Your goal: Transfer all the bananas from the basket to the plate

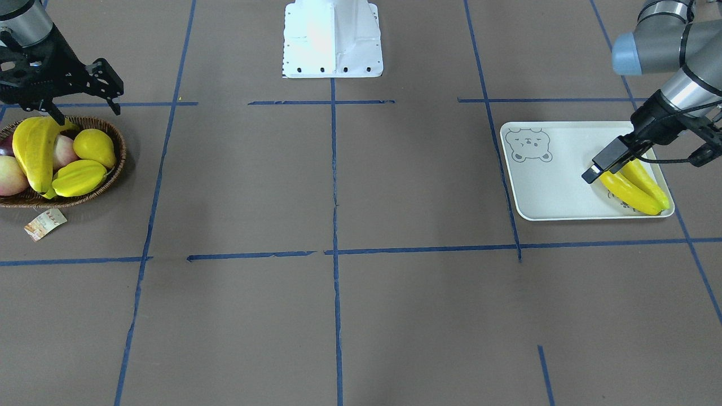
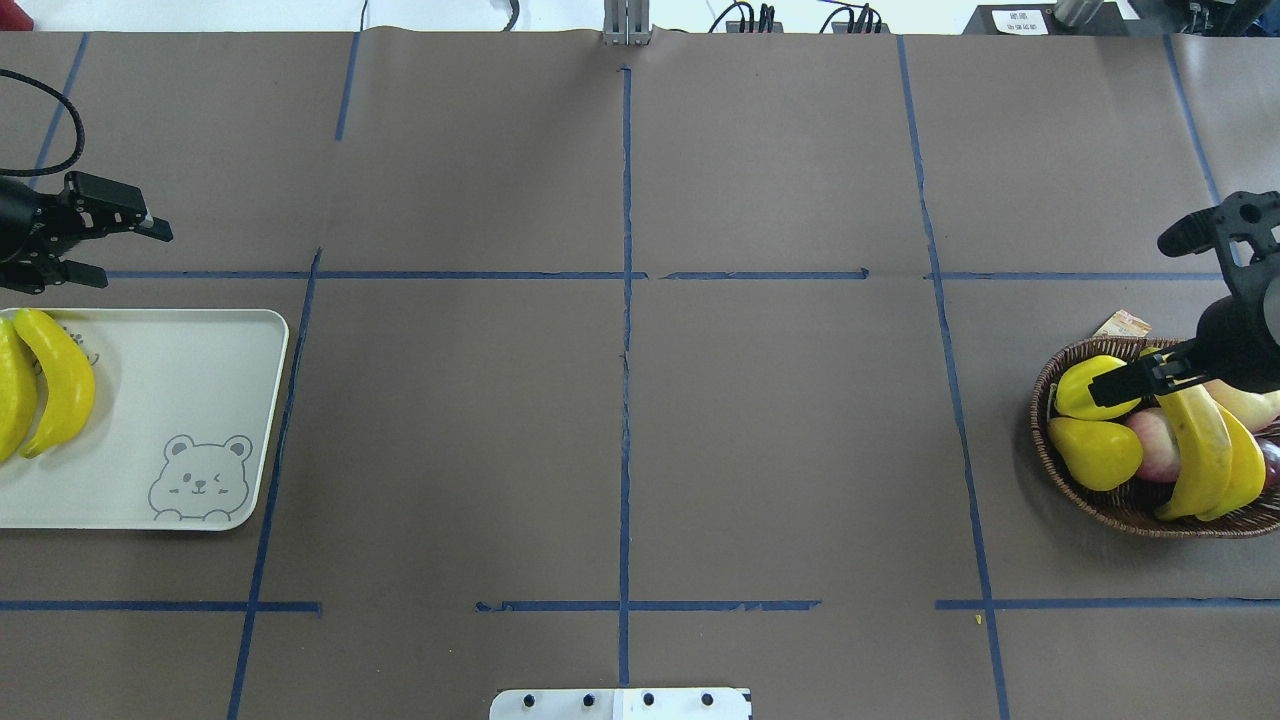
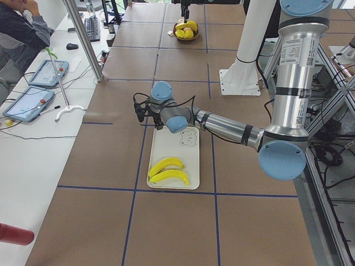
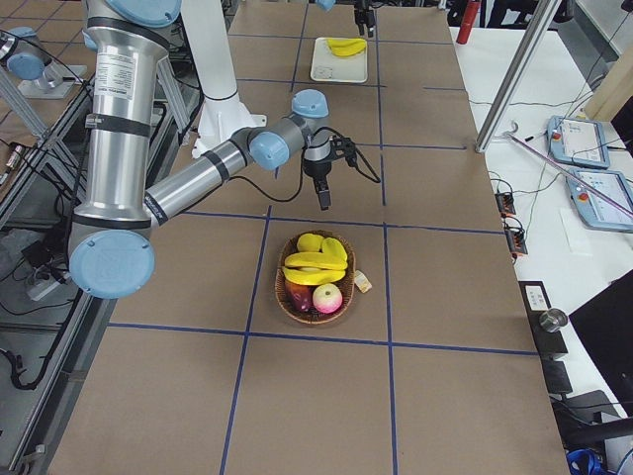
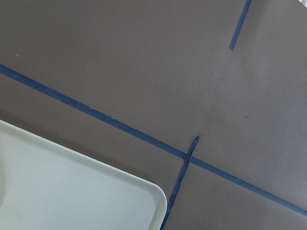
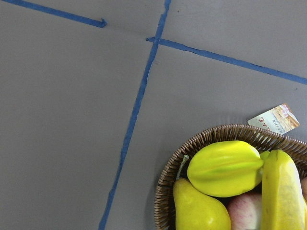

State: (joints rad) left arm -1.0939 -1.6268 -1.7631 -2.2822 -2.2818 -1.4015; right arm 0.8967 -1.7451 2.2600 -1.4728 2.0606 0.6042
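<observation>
Hanging at the left edge of the overhead view, the left pincer point(image 2: 138, 258) is standing released and empty, just beyond the far rim of the plate point(image 2: 200, 350); the frame is cutting off its arm. Two bananas point(image 2: 62, 385) are lying side by side on the plate's outer end. The picture edge is slicing one of them there, though both are showing whole from the left side camera. A bear print point(image 2: 200, 480) is showing at the plate's other end. The left wrist camera is catching only a plate corner and tape.

A wide stretch of brown worktop point(image 2: 780, 430), crossed by blue tape lines point(image 2: 625, 300), is separating the plate and the basket point(image 2: 1110, 505).

On the right, the other two bananas point(image 2: 1205, 440) are resting in the basket. They are leaning over a pinkish fruit point(image 2: 1155, 445), beside a pear point(image 2: 1095, 452) and a starfruit point(image 2: 1070, 385). One finger of the right pincer point(image 2: 1130, 320) is partly hiding the starfruit. That pincer is spread wide, gripping nothing, and the right side view is showing it hovering clear of the fruit. The basket's right side is running out of frame. A paper tag point(image 2: 1122, 323) is lying just outside the rim.
</observation>
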